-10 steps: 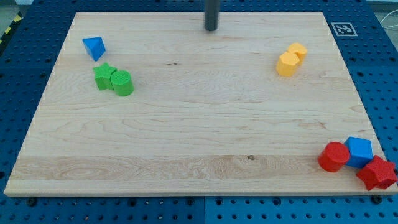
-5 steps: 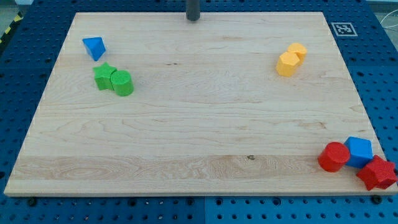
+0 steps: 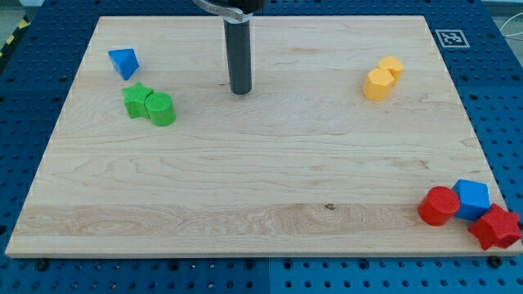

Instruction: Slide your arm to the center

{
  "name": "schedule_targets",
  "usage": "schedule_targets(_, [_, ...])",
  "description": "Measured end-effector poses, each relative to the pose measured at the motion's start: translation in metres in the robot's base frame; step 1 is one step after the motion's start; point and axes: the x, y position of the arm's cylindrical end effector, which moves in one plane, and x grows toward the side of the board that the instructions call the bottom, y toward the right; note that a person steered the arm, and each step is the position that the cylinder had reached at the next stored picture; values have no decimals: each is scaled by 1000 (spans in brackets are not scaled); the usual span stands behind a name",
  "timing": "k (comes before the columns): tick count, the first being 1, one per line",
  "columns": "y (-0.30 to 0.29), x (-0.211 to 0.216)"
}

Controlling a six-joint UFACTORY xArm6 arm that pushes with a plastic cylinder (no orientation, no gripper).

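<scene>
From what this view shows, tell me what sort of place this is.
Probably a robotics lab bench: a pale wooden board lies on a blue perforated metal table, a printed black-and-white marker tag sits at the board's corner, and my tip rests on it.

The board (image 3: 261,188) is pale wood with fine grain lines, smooth and faintly satin. Under it a blue perforated panel (image 3: 24,82) looks like painted metal, matt. The rod ending in my tip (image 3: 239,91) is dark and smooth with a dull sheen. The green cylinder (image 3: 161,109), yellow blocks (image 3: 382,77) and red cylinder (image 3: 439,206) look matt.
</scene>
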Motion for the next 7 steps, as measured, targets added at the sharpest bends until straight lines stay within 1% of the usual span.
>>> schedule_targets(3, [-1,-5])
schedule_targets(4, [-6,-61])
schedule_targets(5, [-3,-63])
schedule_targets(6, [8,12])
schedule_targets(7, [16,34])
